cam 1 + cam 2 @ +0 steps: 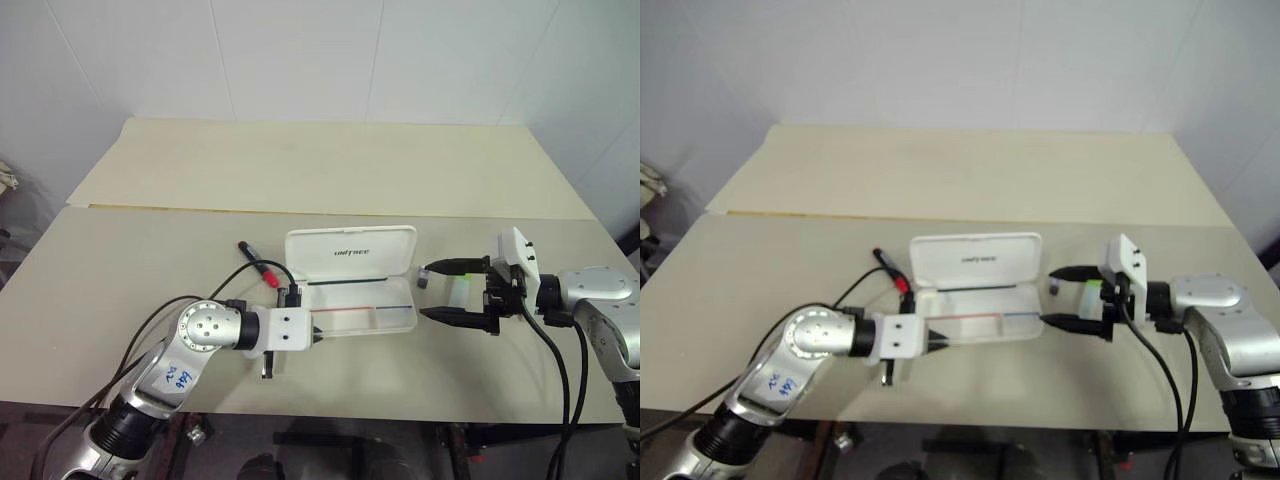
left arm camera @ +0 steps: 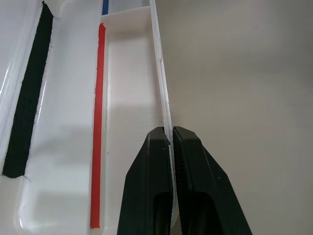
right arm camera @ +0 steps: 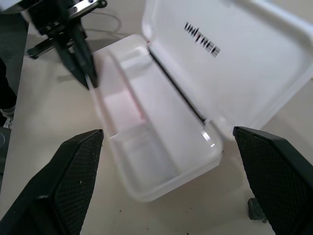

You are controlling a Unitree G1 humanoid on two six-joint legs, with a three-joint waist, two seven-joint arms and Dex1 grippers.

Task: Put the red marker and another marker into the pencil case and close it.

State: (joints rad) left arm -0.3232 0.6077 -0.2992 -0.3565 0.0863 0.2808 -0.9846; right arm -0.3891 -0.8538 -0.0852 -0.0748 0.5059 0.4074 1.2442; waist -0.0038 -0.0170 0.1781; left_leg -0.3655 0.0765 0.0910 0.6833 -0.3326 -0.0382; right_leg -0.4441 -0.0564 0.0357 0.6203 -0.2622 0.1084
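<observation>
1. The pencil case (image 1: 352,280) lies open on the table (image 1: 150,290), lid tilted up at the far side, tray empty, long axis running left to right.
2. Left claw (image 1: 316,337) is pinching the tray's near wall at its left end.
3. Right claw (image 1: 440,292) stands spread wide just off the case's right end, holding nothing.
4. The green-and-white block (image 1: 458,291) lies under the right claw, so the right arm is nearer.
5. The red marker (image 1: 259,262) lies slantwise just left of the case, beyond the left claw.
6. The table is plain and pale; white walls behind.
</observation>
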